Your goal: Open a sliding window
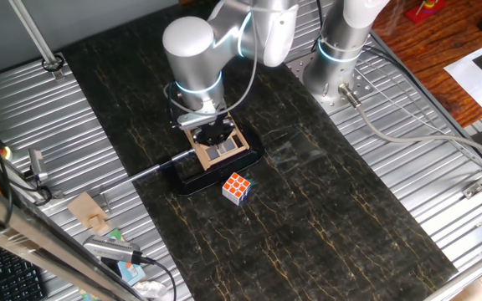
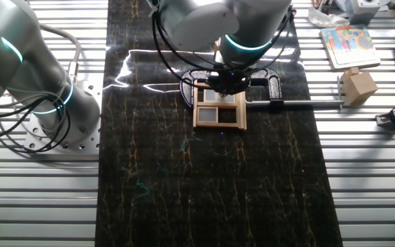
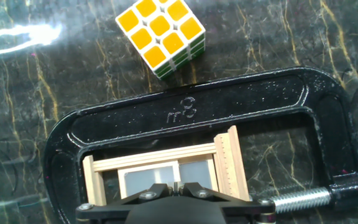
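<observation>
The sliding window point(image 1: 222, 150) is a small light-tan wooden frame with grey panes, held flat on the dark mat inside a black C-clamp point(image 1: 192, 177). It also shows in the other fixed view point(image 2: 219, 113) and in the hand view point(image 3: 166, 175). My gripper point(image 1: 215, 134) points straight down onto the window's far half point(image 2: 226, 86). In the hand view its fingertips point(image 3: 178, 185) stand almost together, with the thin centre bar of the panes between them. The arm hides part of the frame.
A Rubik's cube point(image 1: 237, 188) lies on the mat just beyond the clamp point(image 3: 160, 34). The clamp's screw rod point(image 2: 300, 104) sticks out sideways. A wooden block point(image 2: 358, 86) and a second arm's base point(image 2: 40, 89) stand on the metal tabletop.
</observation>
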Controlling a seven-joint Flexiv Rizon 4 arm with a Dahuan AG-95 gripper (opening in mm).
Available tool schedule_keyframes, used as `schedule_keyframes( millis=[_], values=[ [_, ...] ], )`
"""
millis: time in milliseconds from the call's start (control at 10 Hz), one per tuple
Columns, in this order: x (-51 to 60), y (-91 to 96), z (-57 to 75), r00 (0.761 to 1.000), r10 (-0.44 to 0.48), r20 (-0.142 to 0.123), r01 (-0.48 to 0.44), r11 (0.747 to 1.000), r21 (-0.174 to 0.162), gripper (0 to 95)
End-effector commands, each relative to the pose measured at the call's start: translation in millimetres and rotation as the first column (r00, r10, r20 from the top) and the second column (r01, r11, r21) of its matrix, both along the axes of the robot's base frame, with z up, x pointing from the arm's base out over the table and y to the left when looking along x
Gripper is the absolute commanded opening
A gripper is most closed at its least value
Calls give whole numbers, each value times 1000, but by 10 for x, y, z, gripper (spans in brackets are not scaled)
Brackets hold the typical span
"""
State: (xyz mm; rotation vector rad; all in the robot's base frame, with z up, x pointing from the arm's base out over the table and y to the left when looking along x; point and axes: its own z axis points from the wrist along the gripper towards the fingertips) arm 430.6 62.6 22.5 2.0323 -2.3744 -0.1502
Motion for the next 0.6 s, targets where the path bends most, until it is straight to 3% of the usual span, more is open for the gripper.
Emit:
schedule_keyframes(
  millis=[100,600],
  values=[
    [-3,-2,-8,1000,-1,-1,1,1000,4,0],
    [1,-4,-39,1000,2,-5,-2,1000,8,0]
  ],
)
